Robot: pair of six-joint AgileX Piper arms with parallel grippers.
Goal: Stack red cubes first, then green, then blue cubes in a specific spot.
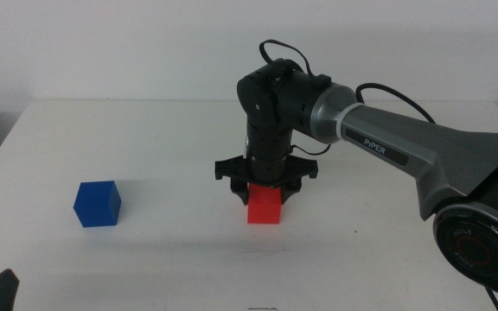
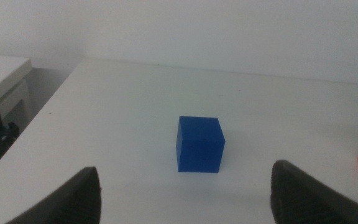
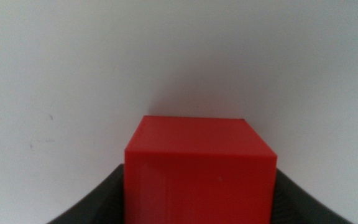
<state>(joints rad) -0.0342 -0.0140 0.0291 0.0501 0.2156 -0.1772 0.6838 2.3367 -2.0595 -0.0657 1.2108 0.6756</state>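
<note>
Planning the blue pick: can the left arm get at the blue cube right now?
Probably yes. The blue cube sits alone on bare table, straight ahead of the open left gripper. The right gripper is off at the red cube, clear of that path.

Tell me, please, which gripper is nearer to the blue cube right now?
Left. The left gripper waits open just short of the blue cube, which sits centred ahead of it. The right gripper is across the table, shut on the red cube.

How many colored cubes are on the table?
2 in view: a blue cube toward the table's left, and a red cube mid-table between the right gripper's fingers. Others may be hidden.
</note>
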